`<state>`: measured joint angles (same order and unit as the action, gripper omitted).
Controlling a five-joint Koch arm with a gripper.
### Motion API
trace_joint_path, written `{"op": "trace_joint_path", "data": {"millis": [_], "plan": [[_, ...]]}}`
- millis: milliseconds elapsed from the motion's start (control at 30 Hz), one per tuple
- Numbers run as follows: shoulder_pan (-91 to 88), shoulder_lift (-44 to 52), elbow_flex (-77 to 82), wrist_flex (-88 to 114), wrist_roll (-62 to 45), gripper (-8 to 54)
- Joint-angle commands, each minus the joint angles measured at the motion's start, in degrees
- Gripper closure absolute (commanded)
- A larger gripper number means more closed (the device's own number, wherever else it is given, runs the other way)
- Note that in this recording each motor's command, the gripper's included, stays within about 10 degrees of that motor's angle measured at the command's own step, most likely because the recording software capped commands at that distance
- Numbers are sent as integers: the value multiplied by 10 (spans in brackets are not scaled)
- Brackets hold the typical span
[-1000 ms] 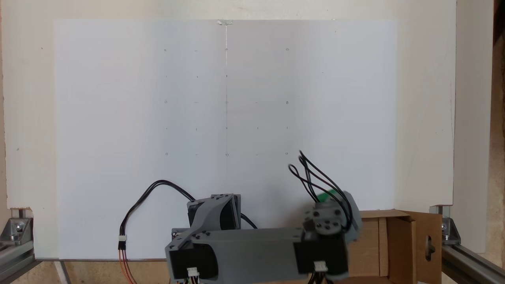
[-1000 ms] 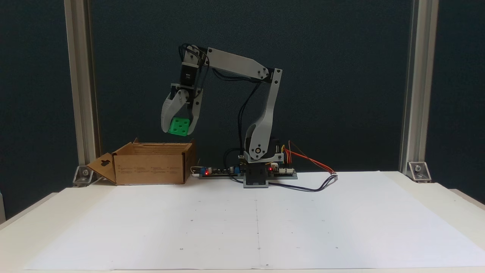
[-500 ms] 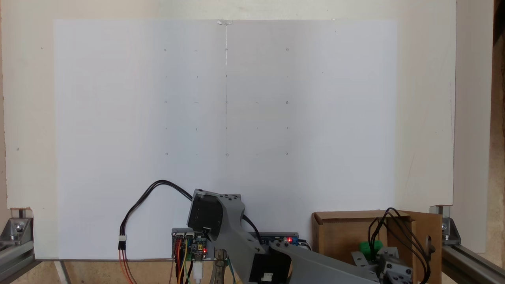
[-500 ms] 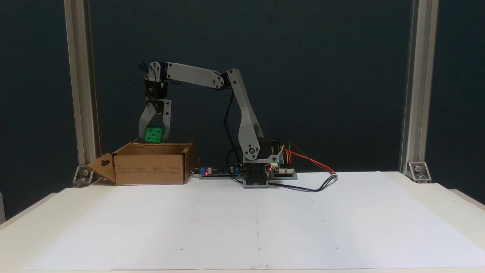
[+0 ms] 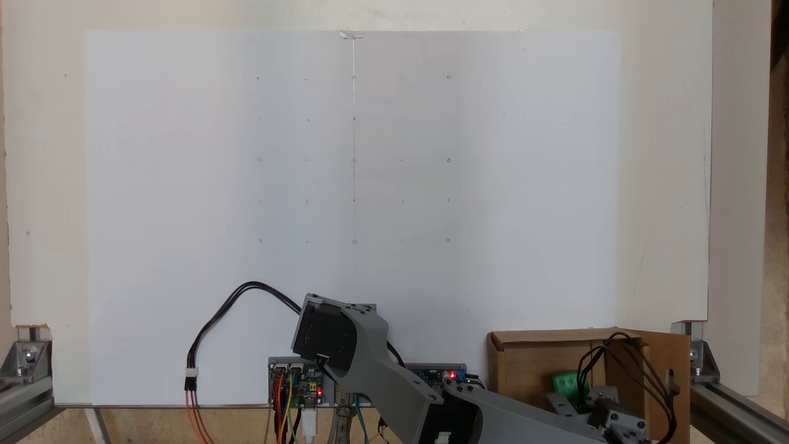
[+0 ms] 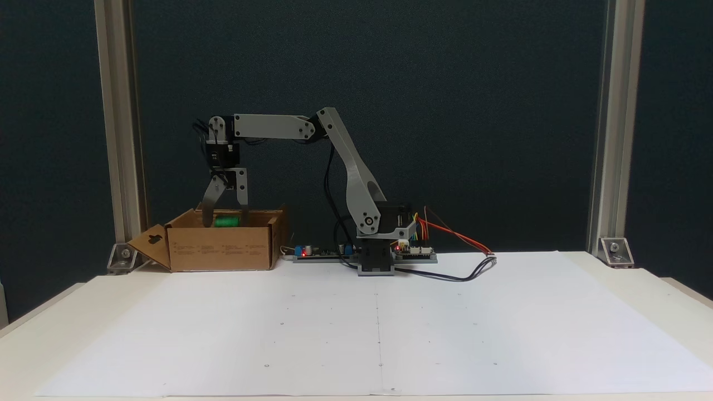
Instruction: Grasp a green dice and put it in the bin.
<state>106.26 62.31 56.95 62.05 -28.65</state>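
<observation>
- Both fixed views show the white paper sheet on the bench bare across its middle and front, with the bin at the bench's back corner, beside a metal post.
- Arm reaches from its base at the back edge out over the bin.
- Pincer points straight down, tips dipped inside the bin's rim, jaws parted about the dice's width.
- Green dice sits between the jaws, inside the bin; whether they grip it I cannot tell.
</observation>
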Motion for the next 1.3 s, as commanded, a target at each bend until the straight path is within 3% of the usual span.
{"op": "trace_joint_path", "data": {"millis": [0, 133, 367, 733, 967, 1267], "plan": [[6, 5, -35, -11, -40, 41], [9, 11, -36, -37, -25, 28], [-51, 132, -48, -34, 142, 29], [-437, 265, -31, -18, 188, 28], [-715, 397, 88, -11, 209, 11], [-1018, 500, 219, -51, 267, 9]]}}
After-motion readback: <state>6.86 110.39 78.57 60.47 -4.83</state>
